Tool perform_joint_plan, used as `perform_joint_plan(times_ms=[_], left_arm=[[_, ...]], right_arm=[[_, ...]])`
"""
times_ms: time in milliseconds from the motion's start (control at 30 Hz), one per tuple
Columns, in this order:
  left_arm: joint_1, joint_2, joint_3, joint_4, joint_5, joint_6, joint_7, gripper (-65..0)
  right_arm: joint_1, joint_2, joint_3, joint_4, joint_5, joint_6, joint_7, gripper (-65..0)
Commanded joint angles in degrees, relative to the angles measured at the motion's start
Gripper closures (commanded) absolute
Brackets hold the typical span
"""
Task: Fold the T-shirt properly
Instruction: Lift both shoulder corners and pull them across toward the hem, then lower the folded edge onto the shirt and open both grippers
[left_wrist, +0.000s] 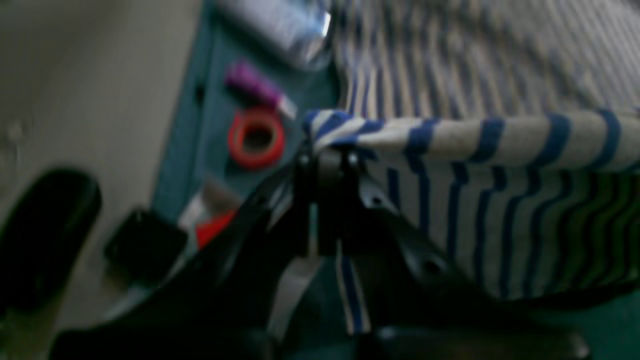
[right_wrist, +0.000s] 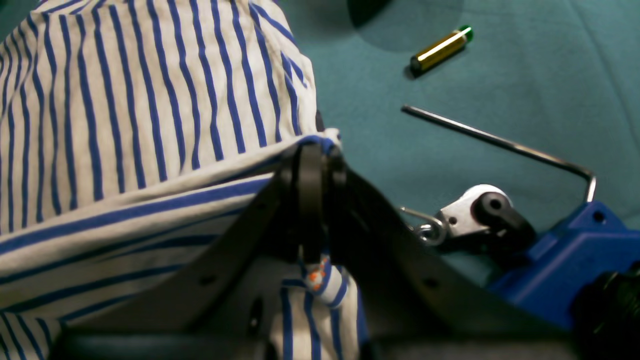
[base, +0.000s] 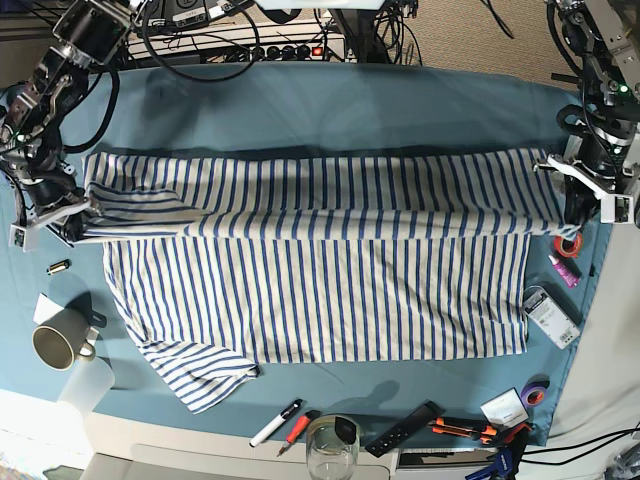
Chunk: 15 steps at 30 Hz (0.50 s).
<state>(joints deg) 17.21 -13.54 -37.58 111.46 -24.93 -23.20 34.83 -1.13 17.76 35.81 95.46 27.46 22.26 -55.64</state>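
Left wrist view: the left hand (left_wrist: 327, 160) is pinching a folded edge of the T-shirt (left_wrist: 500, 145), its jaws closed tight on the cloth. The striped edge is stretching taut to the right, with more of the shirt hanging below and lying blurred beyond. The whole view is soft; a red tape roll (left_wrist: 256, 138) and a purple marker (left_wrist: 255, 87) are lying on the teal cloth (left_wrist: 210, 125) to the left, and the dark shapes at near left are too blurred to name.

Right wrist view: the right hand (right_wrist: 311, 155) is gripping a bunched corner of the shirt (right_wrist: 125, 125), jaws closed on it. White fabric with thin blue stripes is filling the left side, cut off by the frame. A battery (right_wrist: 440, 50) is lying on the cloth at far right.

Base view: the shirt (base: 320, 290) is lying spread across the middle of the worktop (base: 330, 110), its far part folded over into a long band that is being held at both ends, by the right hand (base: 72, 225) on the left and the left hand (base: 572, 200) on the right. One sleeve (base: 200, 375) is sticking out at near left. A mug (base: 55, 345) is standing near the left edge. The fingertips themselves are visible here.
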Motion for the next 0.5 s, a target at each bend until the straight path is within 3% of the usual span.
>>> perform_joint_plan(times_ms=[0,233,467], left_arm=[[-0.7,-0.9,-0.4,0.9,0.3,0.6,-1.1,0.0],[-2.6,-0.9,0.5,-5.4,0.7,0.6,-1.4,0.0],[-6.3,-0.9,5.5,-13.5,1.1,0.6,-1.5,0.0]], right_arm=[[1.2,1.3,0.5,0.7,-0.1,-0.4,1.6,0.0],[2.5,2.8,-5.1,0.6,-5.2,-0.7,2.1,0.0],[3.6,2.9,-8.8,0.4,-10.0,-3.8,4.3,0.0]])
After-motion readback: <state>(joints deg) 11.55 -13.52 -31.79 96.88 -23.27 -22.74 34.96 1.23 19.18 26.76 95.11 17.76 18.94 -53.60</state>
